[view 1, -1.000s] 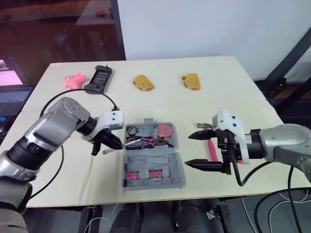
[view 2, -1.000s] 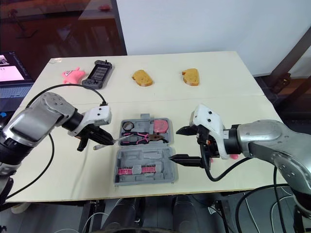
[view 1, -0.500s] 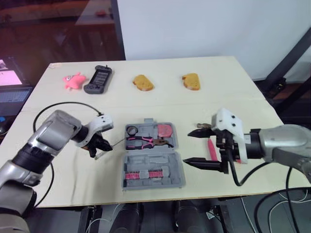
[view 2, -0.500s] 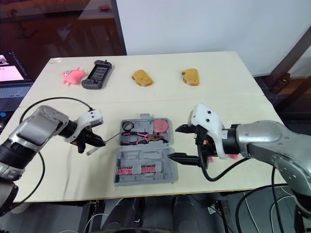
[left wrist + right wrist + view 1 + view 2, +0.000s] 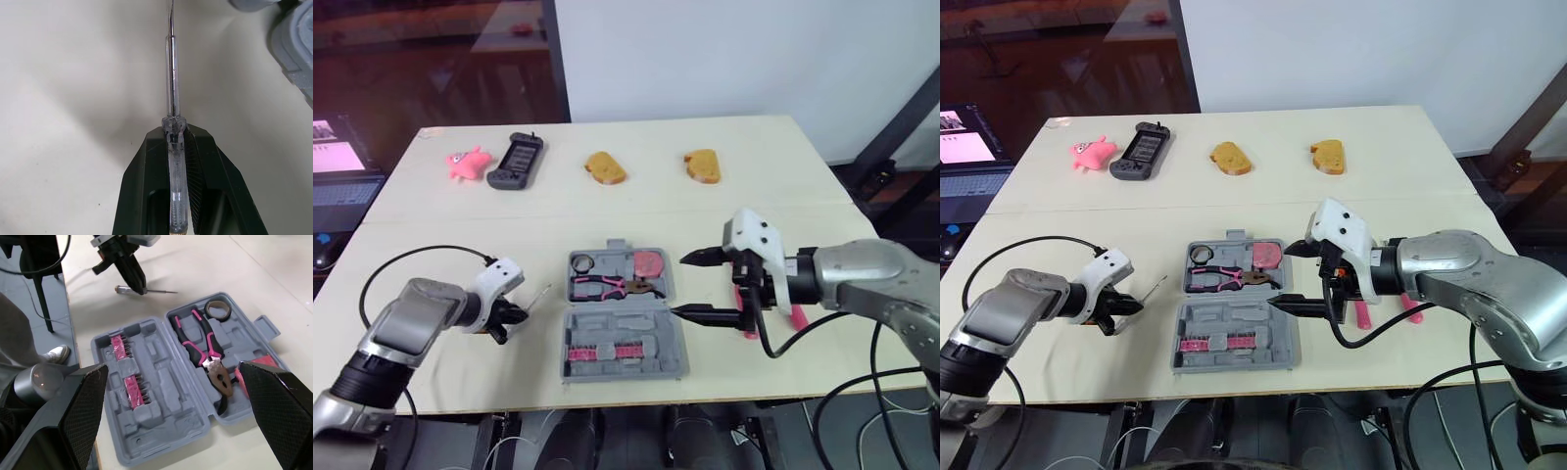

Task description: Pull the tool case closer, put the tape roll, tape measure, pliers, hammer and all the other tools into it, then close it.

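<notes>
Left gripper (image 5: 174,129) is clamped on the clear screwdriver (image 5: 171,73) handle, near the worktop's (image 5: 636,211) front-left, shaft pointing at the open case (image 5: 636,325) nearby. Right gripper (image 5: 680,285) gapes wide at the case's right edge, beside the pliers (image 5: 612,287)

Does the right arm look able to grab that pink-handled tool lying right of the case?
Probably yes. The right fingers are open and empty, hanging just beside the pink-handled tool, which lies on the table right of the case with nothing over it but the arm itself.
</notes>
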{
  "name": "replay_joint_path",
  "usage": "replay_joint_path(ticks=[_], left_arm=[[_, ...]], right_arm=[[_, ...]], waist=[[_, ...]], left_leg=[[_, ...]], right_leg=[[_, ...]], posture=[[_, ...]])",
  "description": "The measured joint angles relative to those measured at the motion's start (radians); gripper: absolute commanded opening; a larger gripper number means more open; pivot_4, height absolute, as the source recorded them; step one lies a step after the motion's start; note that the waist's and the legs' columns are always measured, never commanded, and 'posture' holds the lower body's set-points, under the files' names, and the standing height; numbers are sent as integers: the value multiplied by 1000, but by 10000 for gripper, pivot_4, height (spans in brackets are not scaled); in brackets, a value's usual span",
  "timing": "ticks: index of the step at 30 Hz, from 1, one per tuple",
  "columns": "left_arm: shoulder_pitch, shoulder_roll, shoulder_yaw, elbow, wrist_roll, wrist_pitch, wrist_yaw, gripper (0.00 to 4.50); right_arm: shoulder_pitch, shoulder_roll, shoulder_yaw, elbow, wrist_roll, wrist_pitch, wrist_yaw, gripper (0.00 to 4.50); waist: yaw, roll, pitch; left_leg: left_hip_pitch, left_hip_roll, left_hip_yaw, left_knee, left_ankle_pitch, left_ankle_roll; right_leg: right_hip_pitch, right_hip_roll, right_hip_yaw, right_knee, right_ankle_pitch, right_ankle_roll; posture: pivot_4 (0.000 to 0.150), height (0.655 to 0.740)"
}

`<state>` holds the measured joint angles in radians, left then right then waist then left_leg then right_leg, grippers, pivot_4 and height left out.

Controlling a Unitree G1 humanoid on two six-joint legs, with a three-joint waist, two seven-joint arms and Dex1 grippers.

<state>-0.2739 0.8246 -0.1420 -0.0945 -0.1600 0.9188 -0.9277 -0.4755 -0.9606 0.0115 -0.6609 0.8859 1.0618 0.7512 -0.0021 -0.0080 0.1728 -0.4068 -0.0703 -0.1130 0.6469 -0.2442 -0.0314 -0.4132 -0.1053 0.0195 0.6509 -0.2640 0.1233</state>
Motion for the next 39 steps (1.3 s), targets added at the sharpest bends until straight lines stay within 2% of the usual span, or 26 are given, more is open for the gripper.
replay_joint_path(ticks=[2, 3, 5, 7, 21, 26, 29, 33, 39], left_arm=[[28, -1, 11, 1, -2, -61, 4, 533], [37, -4, 14, 5, -4, -85, 6, 7610], [44, -7, 13, 19, 0, -110, 20, 13310], [58, -9, 15, 47, -2, -124, 24, 23474], [33, -9, 3, 64, -15, -131, 3, 23474], [33, 31, -45, 87, 13, -269, -69, 23474], [21, 74, -87, 151, 65, -438, -133, 23474], [-28, 80, -112, 263, 107, -583, -189, 23474], [-67, 65, -116, 343, 129, -653, -223, 23474]], right_arm=[[0, 2, 2, 0, -2, 0, 0, 45000], [0, 2, 2, 0, -4, 0, 0, 45000], [0, 4, 2, 0, -8, 0, -1, 45000], [4, 3, 1, 1, -11, 0, -2, 45000], [4, 9, 2, 1, -20, 0, -2, 45000], [4, 11, 2, 2, -20, 0, -1, 45000], [4, 18, 2, 7, -20, 0, -2, 45000], [4, 21, 2, 8, -22, 0, -8, 45000], [6, 26, 2, 7, -23, 0, -20, 45000]], waist=[[7, 1, -1], [11, 2, -1], [14, 2, -1], [14, 2, -1], [15, 2, -1], [14, 2, -1], [14, 1, 0], [14, 1, 0], [13, 1, 0]], left_leg=[[0, 0, 0, 0, 0, 0], [0, 0, 0, 0, 0, 0], [0, 0, 0, 0, 0, 0], [0, 0, 0, 0, 0, 0], [-1, 0, 0, 0, 0, 0], [-1, 0, 0, 0, 0, 0], [-2, 0, 0, -1, 0, 0], [-2, -1, 1, -1, 0, 0], [-2, -1, 1, -1, 0, 0]], right_leg=[[1, 0, 0, -1, -1, -2], [1, 0, 0, -2, -1, -2], [1, 0, 0, -2, -1, -2], [1, 0, 0, -3, -1, -2], [1, -1, -1, -3, -1, -2], [0, -3, -1, -4, -1, -2], [-1, -4, -1, -4, -2, -3], [-1, -5, -1, -4, -2, -3], [-1, -5, -2, -4, -1, -2]], posture=[[1500, 7400], [1500, 7400], [1500, 7400], [1500, 7400], [1500, 7400], [1500, 7400], [1500, 7400], [1500, 7400], [1500, 7400]])
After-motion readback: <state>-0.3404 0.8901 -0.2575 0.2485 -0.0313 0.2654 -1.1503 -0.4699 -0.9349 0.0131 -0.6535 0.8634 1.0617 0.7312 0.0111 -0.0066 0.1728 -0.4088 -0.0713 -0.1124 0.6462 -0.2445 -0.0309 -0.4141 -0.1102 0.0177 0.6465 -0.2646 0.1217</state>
